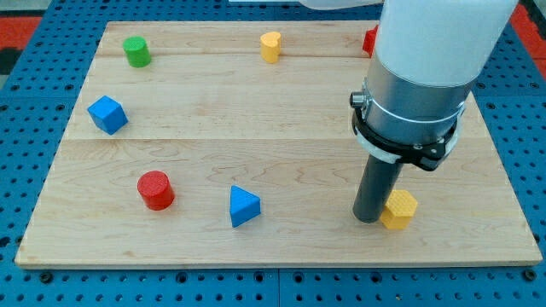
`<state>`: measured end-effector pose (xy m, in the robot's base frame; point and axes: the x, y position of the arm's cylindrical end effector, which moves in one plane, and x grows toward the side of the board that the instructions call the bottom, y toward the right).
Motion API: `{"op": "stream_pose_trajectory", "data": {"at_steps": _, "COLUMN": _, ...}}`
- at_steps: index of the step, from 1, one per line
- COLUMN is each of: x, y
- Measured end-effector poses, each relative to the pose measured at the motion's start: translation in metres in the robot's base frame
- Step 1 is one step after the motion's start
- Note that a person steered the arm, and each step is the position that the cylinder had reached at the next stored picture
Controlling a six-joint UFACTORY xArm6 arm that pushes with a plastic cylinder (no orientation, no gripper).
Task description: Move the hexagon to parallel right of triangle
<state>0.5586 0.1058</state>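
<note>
Currently, my tip (368, 219) touches the yellow hexagon (398, 209) on its left (no fingers exist here, so nothing clamps). The blue triangle (243, 206) lies well left of the tip. The hexagon likely slides lightly on the counter (281, 111); push a flat face centrally.

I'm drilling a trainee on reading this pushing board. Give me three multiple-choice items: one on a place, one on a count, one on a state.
1. Where is the yellow hexagon?
A. the view's top left
B. the view's bottom right
C. the view's centre

2. How many blue blocks show?
A. one
B. two
C. three

3. How does my tip stand to the hexagon?
A. against its left side
B. far above it
C. on its right

Key: 1 B, it sits near the board's lower right. 2 B, the blue cube and blue triangle. 3 A, the rod's end meets the hexagon's left edge.
</note>
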Motion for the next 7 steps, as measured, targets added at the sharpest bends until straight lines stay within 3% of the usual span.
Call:
{"op": "stream_pose_trajectory", "data": {"at_steps": 3, "x": -0.013, "y": -0.014}}
{"op": "stream_pose_trajectory", "data": {"at_steps": 7, "x": -0.013, "y": -0.116}}
